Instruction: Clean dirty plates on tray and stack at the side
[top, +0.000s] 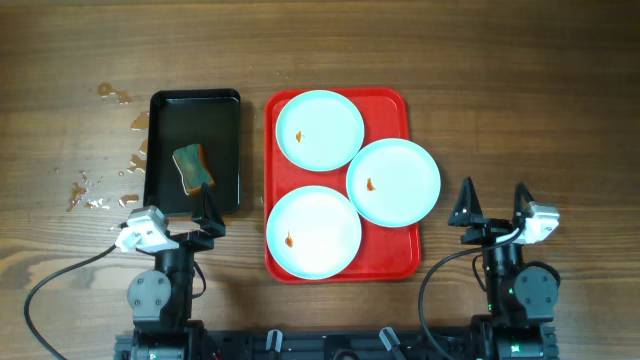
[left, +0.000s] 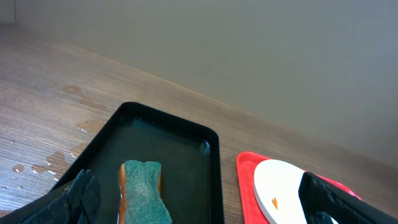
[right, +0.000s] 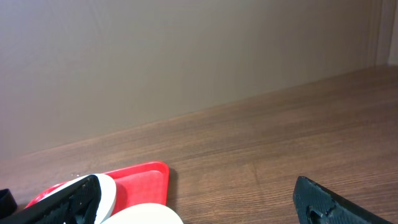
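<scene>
Three pale blue plates lie on the red tray (top: 396, 108): one at the back (top: 320, 130), one at the right (top: 394, 182), one at the front left (top: 313, 232). Each bears a small orange stain. My left gripper (top: 180, 218) is open and empty at the near end of the black tray. The left wrist view shows its fingers (left: 202, 208) wide apart, with a stained plate (left: 280, 186) on the red tray (left: 245, 169). My right gripper (top: 493, 205) is open and empty, right of the red tray. Its wrist view (right: 199, 208) shows plate edges (right: 149, 216) and the tray corner (right: 146, 180).
A smaller black tray (top: 225, 130) left of the red tray holds a green and orange sponge (top: 193, 167), also in the left wrist view (left: 144, 193). Water drops (top: 105, 185) lie on the wood at the far left.
</scene>
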